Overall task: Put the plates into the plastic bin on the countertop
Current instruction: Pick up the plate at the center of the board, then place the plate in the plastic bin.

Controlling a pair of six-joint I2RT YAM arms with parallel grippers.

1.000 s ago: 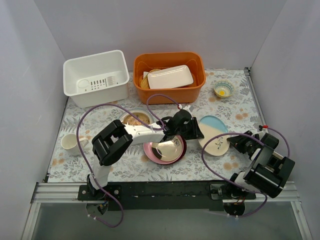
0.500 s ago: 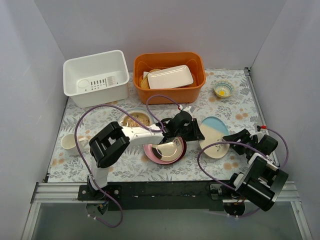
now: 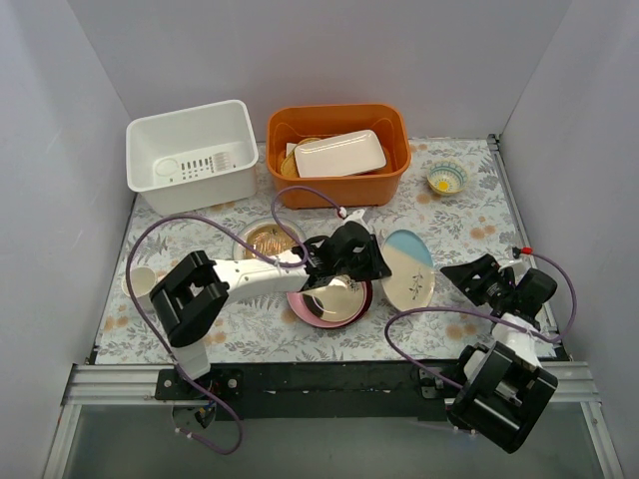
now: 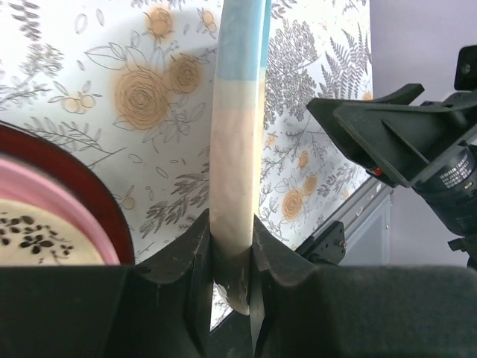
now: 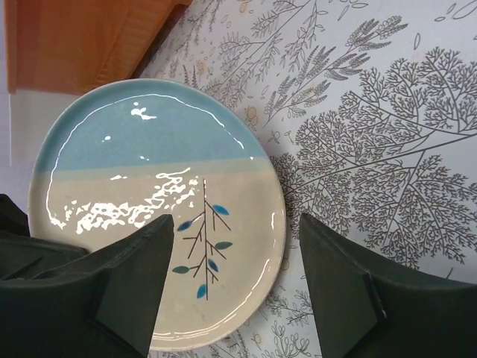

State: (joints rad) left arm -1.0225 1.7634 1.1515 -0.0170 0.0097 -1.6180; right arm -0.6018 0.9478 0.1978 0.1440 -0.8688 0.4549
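Grips the rim of the blue-and-cream plate [image 3: 409,269] in the left hand [image 4: 232,246], fingers closed tight, plate tilted on edge over the surface [image 3: 469,215]. Holds the right hand [image 3: 461,277] wide open and empty, just beside that plate, not touching. Shows the plastic bin [image 3: 200,190] well apart, at the far left.

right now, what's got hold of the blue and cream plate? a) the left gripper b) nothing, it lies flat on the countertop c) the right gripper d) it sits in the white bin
a: the left gripper pinches the rim of the blue and cream plate between its fingers, while the right gripper stands open, apart from the plate.
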